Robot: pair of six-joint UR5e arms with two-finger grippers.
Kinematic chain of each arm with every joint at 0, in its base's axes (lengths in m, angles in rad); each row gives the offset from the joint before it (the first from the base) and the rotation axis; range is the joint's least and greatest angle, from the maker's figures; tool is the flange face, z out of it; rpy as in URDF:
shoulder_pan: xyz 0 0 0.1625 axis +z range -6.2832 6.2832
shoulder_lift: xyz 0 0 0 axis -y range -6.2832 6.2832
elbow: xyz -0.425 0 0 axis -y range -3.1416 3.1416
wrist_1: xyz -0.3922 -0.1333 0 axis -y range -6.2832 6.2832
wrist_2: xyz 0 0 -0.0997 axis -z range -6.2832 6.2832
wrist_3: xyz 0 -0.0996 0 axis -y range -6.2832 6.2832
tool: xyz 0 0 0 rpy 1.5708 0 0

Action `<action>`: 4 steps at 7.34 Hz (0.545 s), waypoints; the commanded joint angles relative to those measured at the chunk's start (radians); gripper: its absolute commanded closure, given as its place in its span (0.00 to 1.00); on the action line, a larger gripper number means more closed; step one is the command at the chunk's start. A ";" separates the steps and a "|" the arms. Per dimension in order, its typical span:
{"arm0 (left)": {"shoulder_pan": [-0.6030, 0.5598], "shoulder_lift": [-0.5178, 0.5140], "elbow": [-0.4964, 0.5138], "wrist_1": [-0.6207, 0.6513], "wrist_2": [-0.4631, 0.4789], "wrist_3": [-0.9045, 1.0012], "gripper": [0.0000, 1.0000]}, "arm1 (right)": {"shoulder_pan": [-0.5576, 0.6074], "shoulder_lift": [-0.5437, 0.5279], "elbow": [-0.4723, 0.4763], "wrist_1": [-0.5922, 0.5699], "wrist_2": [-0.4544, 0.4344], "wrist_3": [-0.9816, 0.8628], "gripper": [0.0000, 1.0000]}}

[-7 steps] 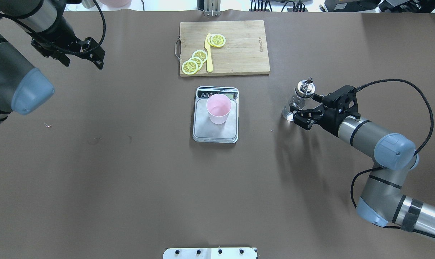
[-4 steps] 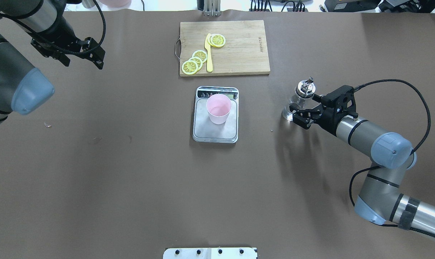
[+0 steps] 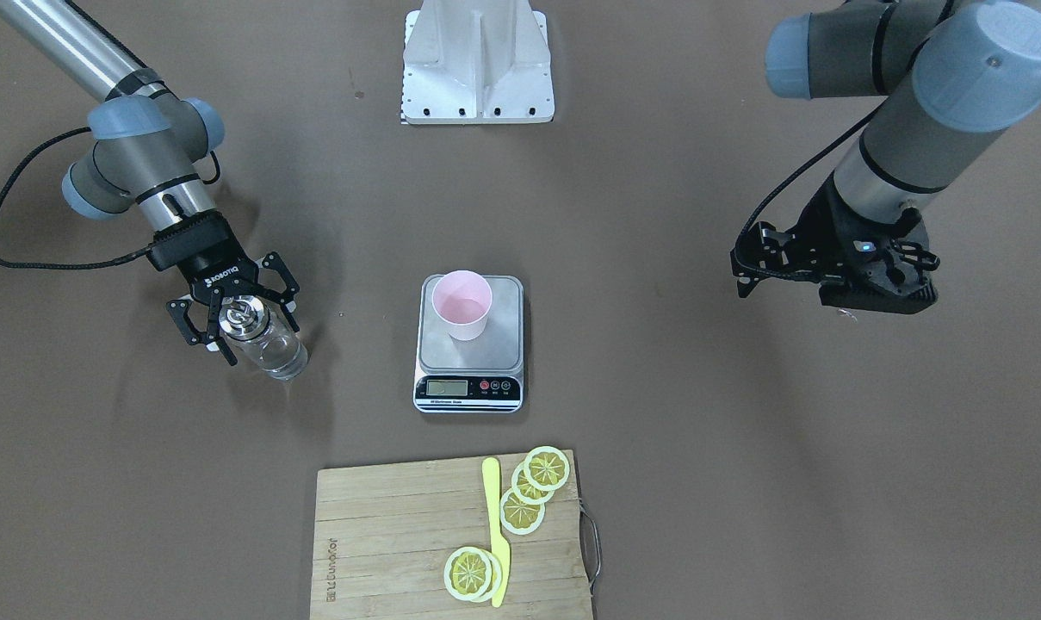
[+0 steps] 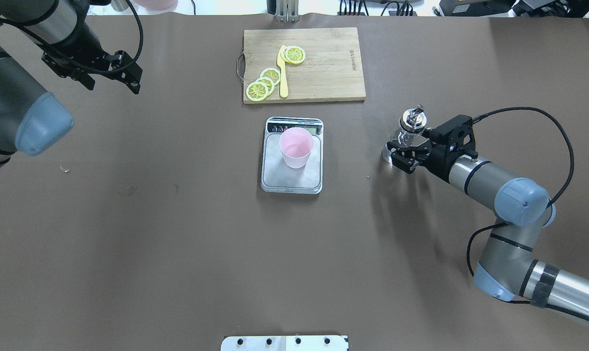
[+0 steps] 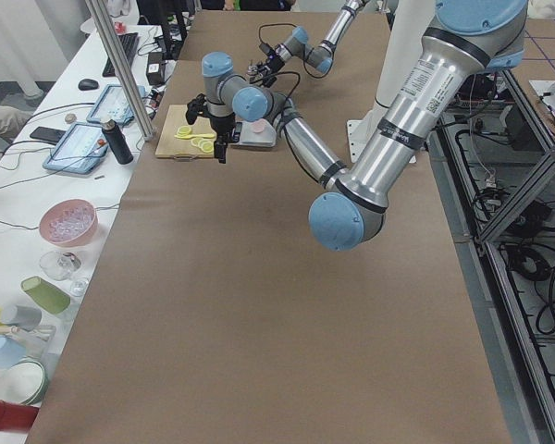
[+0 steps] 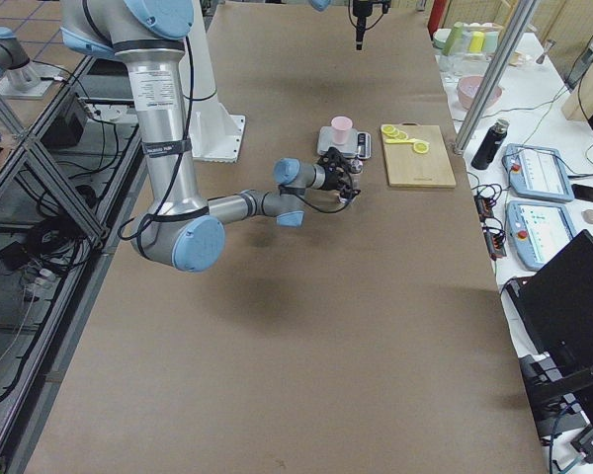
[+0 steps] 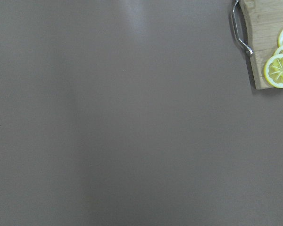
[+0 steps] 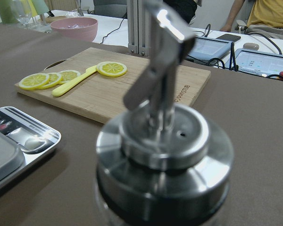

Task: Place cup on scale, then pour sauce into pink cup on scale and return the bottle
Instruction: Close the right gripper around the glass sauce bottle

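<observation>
Bottle (image 4: 405, 132) stands upright on the desk (image 4: 177, 243), well apart from the cup (image 4: 296, 146), which already sits on the scale (image 4: 291, 183) ready for pouring. Right gripper (image 4: 400, 155) straddles the glass with jaws spread wide, gripping nothing yet; it has slid closer than half a second ago. Left gripper (image 4: 128, 78) waits far off, and whether its jaws are open I cannot tell.

Bottle (image 8: 160, 155) blurred, glass body cut off below; scale (image 8: 23, 136) half out of frame.

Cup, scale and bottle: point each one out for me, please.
cup (image 4: 296, 146), overhead exterior view, inside of its pink wall.
scale (image 4: 290, 178), overhead exterior view, bare steel platform.
bottle (image 3: 275, 349), exterior front-facing view, clear glass body.
</observation>
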State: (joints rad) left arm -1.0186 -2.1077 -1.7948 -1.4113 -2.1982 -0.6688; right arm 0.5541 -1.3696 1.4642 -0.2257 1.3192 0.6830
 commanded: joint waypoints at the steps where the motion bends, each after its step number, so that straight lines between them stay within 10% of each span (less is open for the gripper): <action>1: 0.000 0.000 0.000 -0.002 0.000 0.000 0.01 | -0.002 0.007 -0.005 0.000 0.000 0.001 0.10; 4: 0.000 0.000 0.002 0.000 0.000 0.000 0.01 | 0.000 0.023 -0.033 0.005 0.000 0.001 0.11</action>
State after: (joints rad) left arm -1.0186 -2.1077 -1.7934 -1.4118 -2.1982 -0.6688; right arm 0.5532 -1.3527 1.4419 -0.2244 1.3192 0.6841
